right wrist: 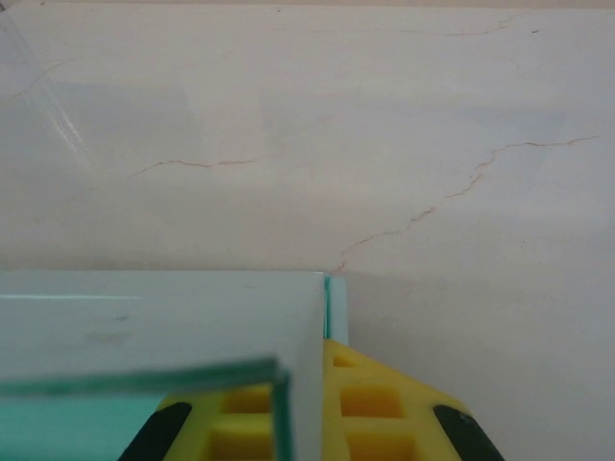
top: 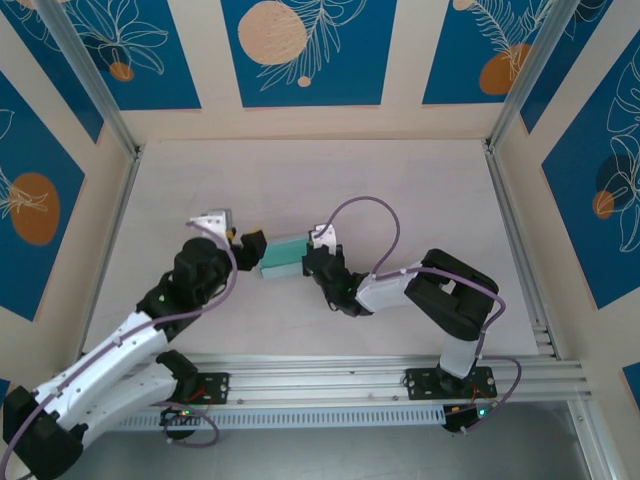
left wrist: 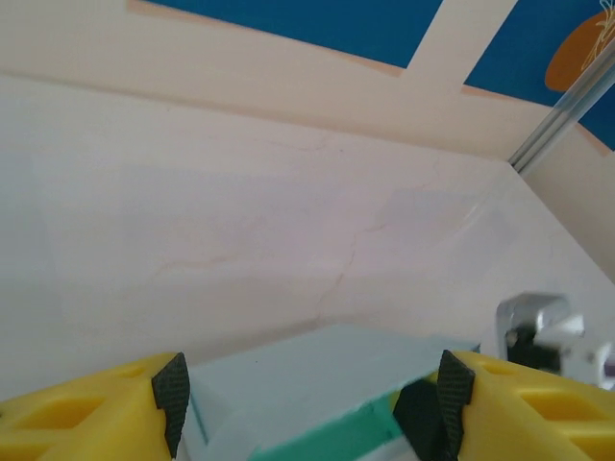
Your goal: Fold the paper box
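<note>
Top external, mint paper box (top: 284, 257), right gripper (top: 314, 258) pinching it, left gripper (top: 251, 249) spread

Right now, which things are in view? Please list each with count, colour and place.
paper box: one, pale mint-blue, mid-table between the two tools
table: one, pale cream with fine veins, under everything
wall panels: several, blue with orange circles, around the table
frame posts: two, silver, at the far corners
rail: one, silver, along the near edge
cables: several, purple, looping behind each tool
left tool: one, yellow and black, open above and left of the box's left end
right tool: one, yellow, shut on the box's right end
</note>
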